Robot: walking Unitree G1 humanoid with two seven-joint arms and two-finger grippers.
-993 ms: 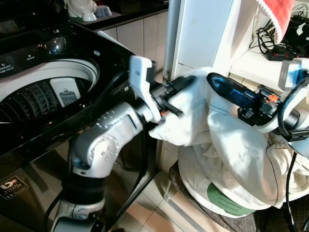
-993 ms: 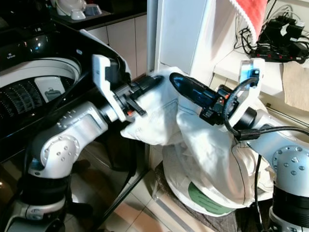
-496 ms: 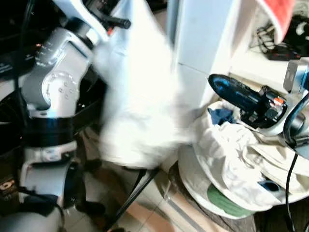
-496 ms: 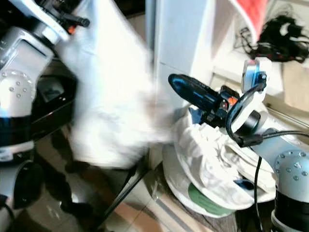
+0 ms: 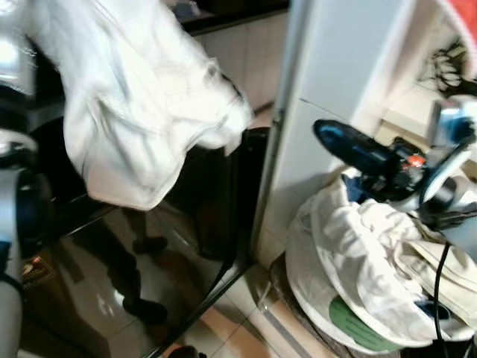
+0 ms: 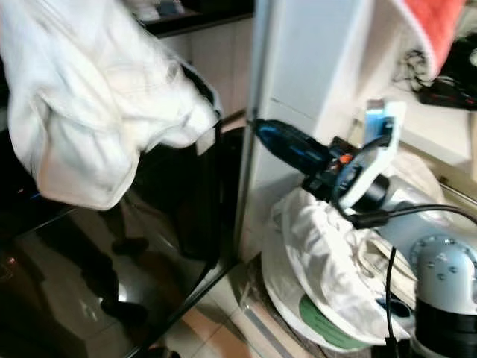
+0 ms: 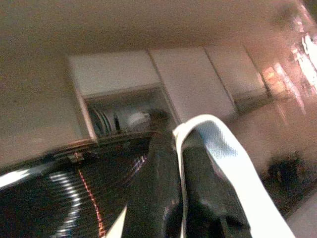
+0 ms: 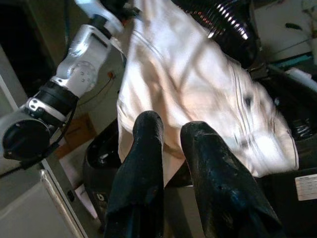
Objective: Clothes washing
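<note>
Up it goes: the white cotton garment point(image 5: 141, 112) that was bunched over the round laundry basket of pale clothes point(image 5: 373, 298) a second ago has been swung high and left, and now hangs over the glossy black top-loading washing machine point(image 5: 112, 253). The left gripper point(image 7: 181, 168) has its two black fingers pressed together on a fold of the white cloth, well above the ribbed drum point(image 7: 74, 198). The right gripper point(image 8: 171, 148) hovers over the basket on the right, fingers slightly parted with nothing between them. To do this well, I'd judge the left arm should carry the cloth until its hanging bulk is centred over the drum opening, lower it inside, and only then let go, so no sleeve drapes over the rim.
</note>
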